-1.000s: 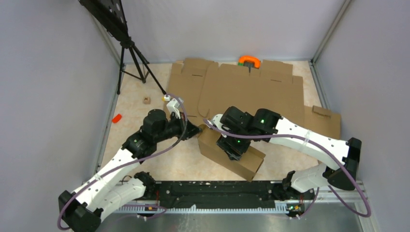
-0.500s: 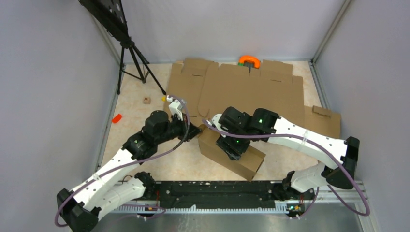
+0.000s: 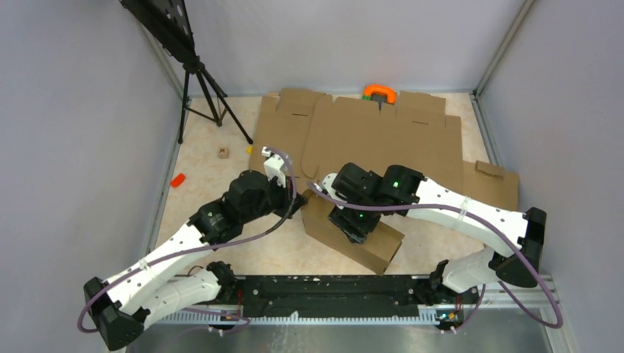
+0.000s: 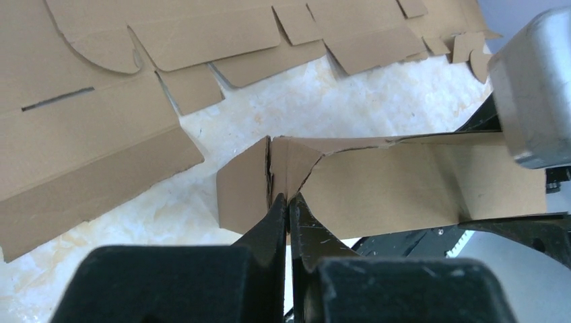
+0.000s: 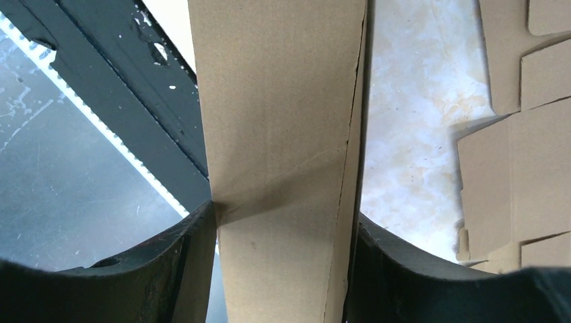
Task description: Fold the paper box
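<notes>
Top: box sits angled mid-worktop, its near corner close to the front rail. Blanks lie flat behind it; bare worktop to the left. Left jaws at its left end, right jaws on top.

Left wrist: left jaws closed, tips at the box's lower edge by the corner flap. Strip of bare worktop before the blanks.

Right wrist: right jaws grip the box across its width, one finger per long edge.
</notes>
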You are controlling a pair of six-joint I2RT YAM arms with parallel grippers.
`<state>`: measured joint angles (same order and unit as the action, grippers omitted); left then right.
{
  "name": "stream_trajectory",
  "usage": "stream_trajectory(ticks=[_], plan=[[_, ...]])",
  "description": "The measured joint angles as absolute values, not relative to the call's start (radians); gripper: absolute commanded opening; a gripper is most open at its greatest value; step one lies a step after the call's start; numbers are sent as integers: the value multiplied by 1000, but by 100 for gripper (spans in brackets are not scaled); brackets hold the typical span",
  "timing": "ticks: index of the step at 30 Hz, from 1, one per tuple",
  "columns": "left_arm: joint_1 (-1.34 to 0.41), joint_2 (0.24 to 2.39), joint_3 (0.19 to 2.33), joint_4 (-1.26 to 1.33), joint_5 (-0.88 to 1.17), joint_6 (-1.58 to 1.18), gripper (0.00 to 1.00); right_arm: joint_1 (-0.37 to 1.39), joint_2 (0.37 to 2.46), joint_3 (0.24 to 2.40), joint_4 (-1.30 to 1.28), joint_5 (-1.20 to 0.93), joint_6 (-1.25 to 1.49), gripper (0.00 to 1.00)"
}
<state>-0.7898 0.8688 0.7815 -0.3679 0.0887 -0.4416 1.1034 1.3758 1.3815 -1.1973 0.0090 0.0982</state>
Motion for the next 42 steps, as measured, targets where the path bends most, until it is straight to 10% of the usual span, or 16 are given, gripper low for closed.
stream_trajectory(ticks=[10,16,20,26,33,42], plan=[[-855,880,782,-410,-15,-415,0,1104,1376,1382,-1198,15,100,57],[-863,878,792,-432,-25,-411,24,1104,1376,1382,-1196,15,97,58],[-867,856,804,-470,-25,-430,37,1104,1376,1382,-1184,28,97,95],[-870,790,804,-553,-21,-471,43,1097,1377,1390,-1184,59,106,99],[-870,774,804,-585,-45,-491,39,1097,1376,1442,-1180,66,103,98],[-870,812,800,-536,-59,-495,5,1097,1375,1435,-1175,80,97,97]])
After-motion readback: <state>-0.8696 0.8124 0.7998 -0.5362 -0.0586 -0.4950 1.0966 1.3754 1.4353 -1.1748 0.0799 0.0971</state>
